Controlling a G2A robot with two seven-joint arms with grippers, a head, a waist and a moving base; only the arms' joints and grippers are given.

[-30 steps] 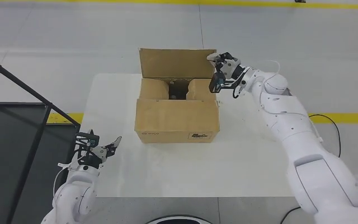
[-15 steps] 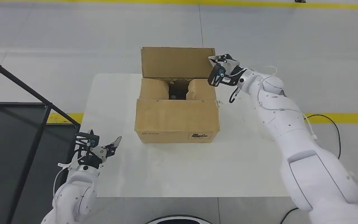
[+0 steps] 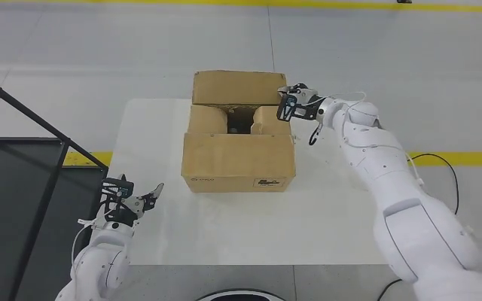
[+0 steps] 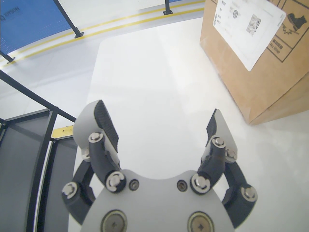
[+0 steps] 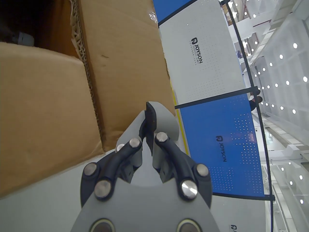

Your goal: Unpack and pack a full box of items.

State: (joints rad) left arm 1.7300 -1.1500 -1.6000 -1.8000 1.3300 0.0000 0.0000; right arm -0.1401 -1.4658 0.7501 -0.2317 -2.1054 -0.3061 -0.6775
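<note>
The cardboard box stands mid-table, its two side flaps folded in around a dark gap. Its back flap stands raised. My right gripper is shut at that flap's right end; in the right wrist view its fingertips sit close against the flap with nothing between them. Something pale lies inside the dark box interior. My left gripper hovers open over the table's front left corner, empty, with the box's labelled side off ahead of it.
A black metal frame with a dark panel stands just left of the table, close to my left arm. Bare tabletop lies in front of and to both sides of the box. Yellow floor lines run behind.
My right gripper has moved left along the back flap's right end, and the flap has tipped forward over the box. The left arm has kept still.
</note>
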